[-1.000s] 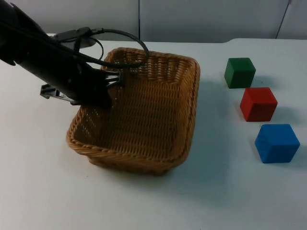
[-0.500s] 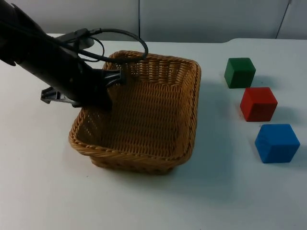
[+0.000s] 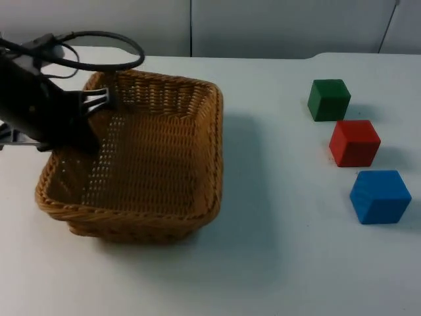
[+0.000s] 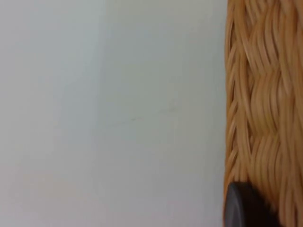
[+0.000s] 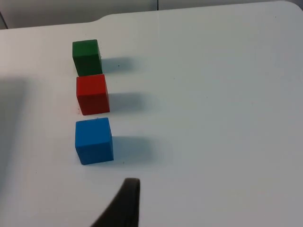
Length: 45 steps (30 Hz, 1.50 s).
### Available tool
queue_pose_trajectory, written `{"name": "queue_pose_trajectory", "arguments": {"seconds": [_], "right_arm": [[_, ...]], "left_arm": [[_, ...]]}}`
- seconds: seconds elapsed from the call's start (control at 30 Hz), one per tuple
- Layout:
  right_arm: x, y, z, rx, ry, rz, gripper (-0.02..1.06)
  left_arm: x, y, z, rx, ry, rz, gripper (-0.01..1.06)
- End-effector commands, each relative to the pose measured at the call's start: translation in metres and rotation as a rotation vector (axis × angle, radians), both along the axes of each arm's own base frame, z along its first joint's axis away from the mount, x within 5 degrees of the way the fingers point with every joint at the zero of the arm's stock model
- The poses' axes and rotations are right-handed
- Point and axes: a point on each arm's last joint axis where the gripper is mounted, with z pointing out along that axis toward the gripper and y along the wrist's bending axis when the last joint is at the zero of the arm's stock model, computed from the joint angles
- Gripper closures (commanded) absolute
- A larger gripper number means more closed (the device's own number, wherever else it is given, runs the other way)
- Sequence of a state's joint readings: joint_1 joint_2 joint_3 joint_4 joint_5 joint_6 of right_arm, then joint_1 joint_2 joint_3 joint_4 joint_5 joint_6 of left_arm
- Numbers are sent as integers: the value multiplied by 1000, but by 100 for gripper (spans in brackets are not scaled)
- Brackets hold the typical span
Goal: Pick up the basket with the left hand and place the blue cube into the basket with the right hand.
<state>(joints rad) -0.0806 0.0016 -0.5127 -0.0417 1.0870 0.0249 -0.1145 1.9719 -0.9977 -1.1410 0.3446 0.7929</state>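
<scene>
1. The left pincer (image 3: 99,105) is clenched on the far-left rim of the basket (image 3: 151,164), at the left of the top view. One finger sits inside the weave and the other outside.
2. In the left wrist view, a black fingertip (image 4: 241,208) presses against the basket's woven wall, with bare table (image 4: 94,118) beside it. I'd guess the basket is lifted or tipped a little, but the view is too close to be sure.
3. In the top view the basket looks tilted, its near edge low toward the table (image 3: 263,263). It is empty.
4. The blue cube (image 3: 380,196) sits at the right of the top view, well apart from the basket. It is the nearest of a row of three, just beside the red cube (image 3: 354,142), with the green cube (image 3: 329,99) beyond.
5. The right pincer (image 5: 125,203) waits, hovering high above the table, well away from the blue cube (image 5: 94,140) and not touching it. Whether it is spread or closed I cannot tell.
6. What could go wrong:
   - The hold is on one rim only, so the basket could swing or slip out of the pincer.
   - The red cube (image 5: 93,100) is close enough that the right pincer might nudge it while closing on the blue one.
   - With the basket this far over, the cube might be dropped short or strike the rim.
</scene>
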Motion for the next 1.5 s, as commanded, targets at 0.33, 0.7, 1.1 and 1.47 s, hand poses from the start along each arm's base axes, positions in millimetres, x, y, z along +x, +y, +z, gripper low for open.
{"name": "queue_pose_trajectory", "arguments": {"seconds": [0.33,0.7,1.1,1.47], "right_arm": [[0,-1,0,-6,-5,-13,0],[0,0,0,1,-6,-13,0],[26,6,13,107,68,33,4],[117,7,23,179,238,114,5]], "left_arm": [[-61,14,74,-96,-138,-75,105],[-87,15,82,-120,-146,-36,105],[-87,17,81,-115,-147,-10,105],[-88,16,81,-125,-139,-13,105]]}}
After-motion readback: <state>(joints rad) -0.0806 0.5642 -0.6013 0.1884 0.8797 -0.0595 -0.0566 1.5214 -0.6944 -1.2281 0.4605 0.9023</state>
